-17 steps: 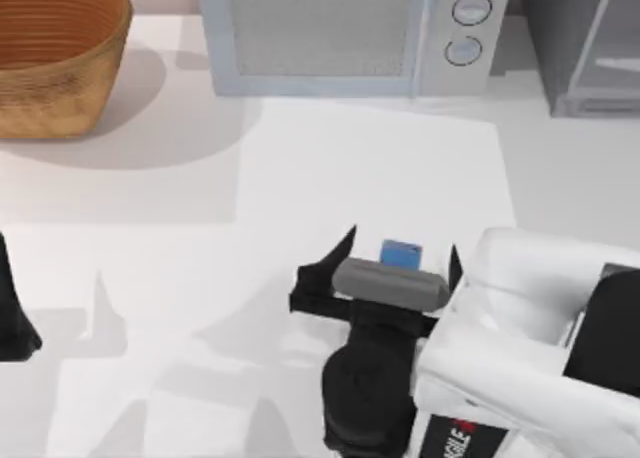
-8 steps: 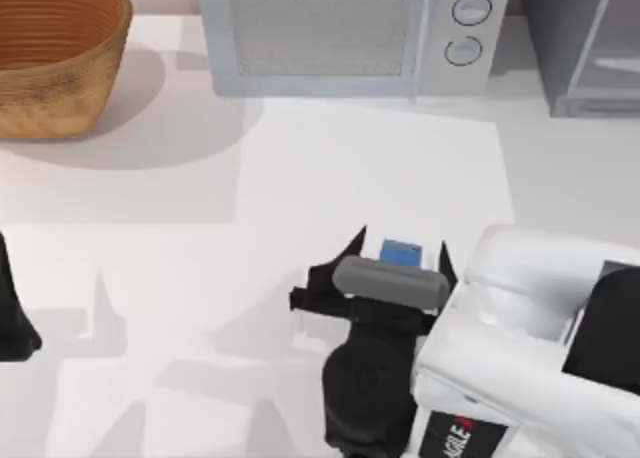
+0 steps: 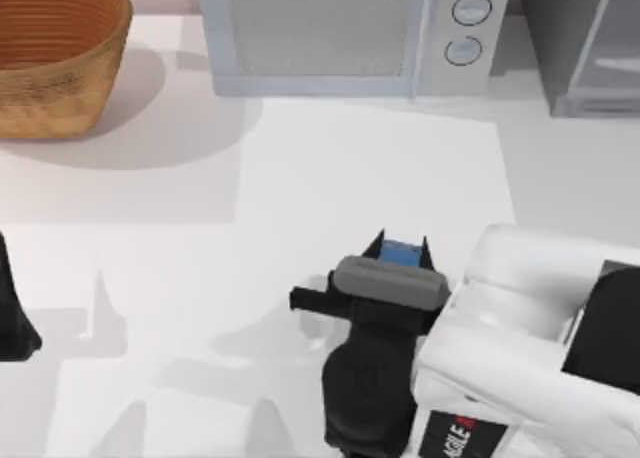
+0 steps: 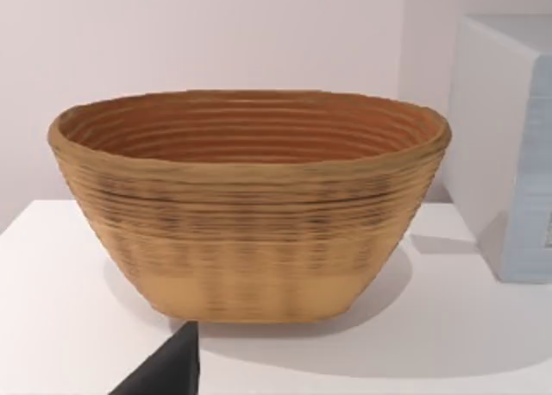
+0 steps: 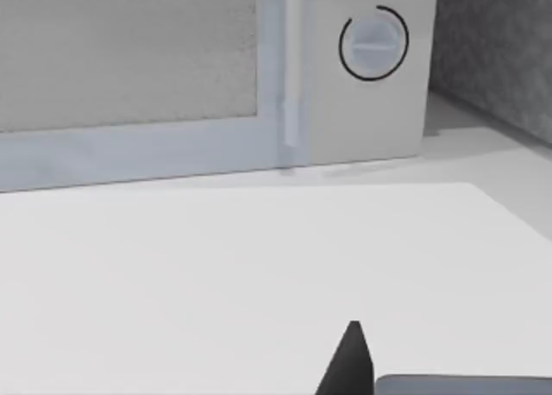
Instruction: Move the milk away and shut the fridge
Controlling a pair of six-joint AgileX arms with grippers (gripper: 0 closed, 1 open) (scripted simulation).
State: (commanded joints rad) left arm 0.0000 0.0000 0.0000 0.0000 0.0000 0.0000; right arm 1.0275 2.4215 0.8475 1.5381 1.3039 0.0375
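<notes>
1. The milk (image 3: 402, 251) stands on the white surface (image 3: 350, 168), in front of the microwave (image 3: 350, 33) and well apart from it; from above only its blue top can be seen.
2. The right claw (image 3: 402, 248) is clenched on the milk, one dark fingertip (image 3: 375, 244) pressed against the carton's side nearer the basket and the other against its opposite side.
3. The right arm (image 3: 520, 358) reaches the milk from the near edge of the surface, its white and black body lying on the side of the carton away from the microwave.
4. In the right wrist view a dark fingertip (image 5: 349, 360) rises at the lower edge, with the microwave door and one round knob (image 5: 373, 43) beyond the bare surface.
5. The fridge (image 3: 590, 43) stands just beside the microwave, on the side where the two knobs are; its dark speckled body and pale-framed glassy panel sit at the far corner.
6. A woven basket (image 3: 55, 53) sits on the microwave's other side, near it but apart.
7. The left arm (image 3: 12, 318) is parked well away from the milk, past the basket's side of the surface; I cannot tell the state of its claw.
</notes>
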